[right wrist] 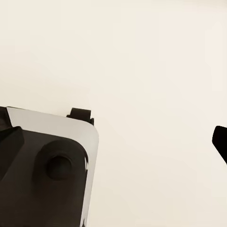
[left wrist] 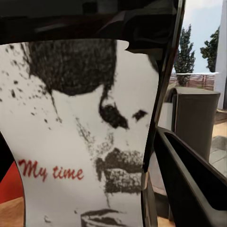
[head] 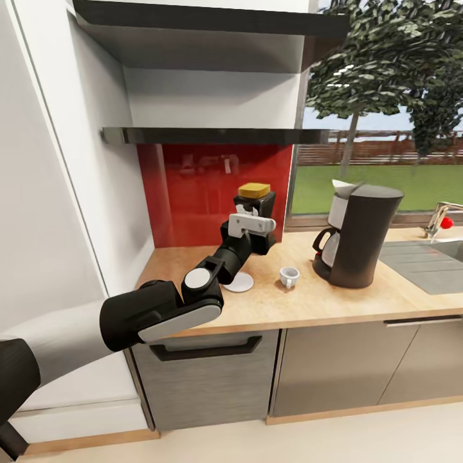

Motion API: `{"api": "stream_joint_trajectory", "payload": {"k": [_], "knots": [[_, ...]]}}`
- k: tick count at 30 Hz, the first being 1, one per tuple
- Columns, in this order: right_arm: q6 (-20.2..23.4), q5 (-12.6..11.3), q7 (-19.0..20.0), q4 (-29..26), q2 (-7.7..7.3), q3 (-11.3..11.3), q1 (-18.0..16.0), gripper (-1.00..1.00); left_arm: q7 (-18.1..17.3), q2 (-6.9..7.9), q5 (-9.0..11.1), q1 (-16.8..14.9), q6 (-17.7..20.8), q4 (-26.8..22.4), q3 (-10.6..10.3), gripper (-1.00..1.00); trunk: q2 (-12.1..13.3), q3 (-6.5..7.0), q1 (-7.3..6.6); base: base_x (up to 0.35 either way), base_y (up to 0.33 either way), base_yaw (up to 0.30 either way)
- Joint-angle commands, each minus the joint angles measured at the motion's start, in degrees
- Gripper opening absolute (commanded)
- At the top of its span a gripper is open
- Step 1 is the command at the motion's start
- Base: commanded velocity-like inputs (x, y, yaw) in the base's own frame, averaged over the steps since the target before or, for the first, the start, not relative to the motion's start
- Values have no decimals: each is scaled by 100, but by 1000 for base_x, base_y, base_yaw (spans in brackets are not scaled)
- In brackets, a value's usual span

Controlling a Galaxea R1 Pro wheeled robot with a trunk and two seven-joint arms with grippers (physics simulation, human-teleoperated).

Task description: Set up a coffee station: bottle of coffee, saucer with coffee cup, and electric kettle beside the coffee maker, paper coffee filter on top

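We see saucer [head: 239, 282] at 9 o'clock of cup [head: 289, 276]; coffee maker [head: 357, 234] at its 3; bottle [head: 256, 217] at 11.

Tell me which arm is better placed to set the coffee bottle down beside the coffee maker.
Left. Its hand is already at the bottle of coffee over the countertop, and the label sits close between its fingers in the wrist view. The coffee maker stands just beyond the cup.

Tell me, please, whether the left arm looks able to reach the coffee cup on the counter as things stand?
Probably not right now: the left hand seems occupied with the bottle of coffee. The coffee cup itself stands unobstructed on the countertop, near the arm.
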Motion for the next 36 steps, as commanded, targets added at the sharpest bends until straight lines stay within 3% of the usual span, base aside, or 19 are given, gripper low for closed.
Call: {"api": "stream_joint_trajectory", "payload": {"k": [1,36], "knots": [[-17,9,-3,4,-1,25,-4,100,24,2,7,-10,11,-9,-11,-100,-47,-26,23,0,0,0],[-17,9,-5,6,6,26,-4,100,27,-6,7,-10,2,-34,-25,-100,-1450,-654,792,0,0,0]]}}
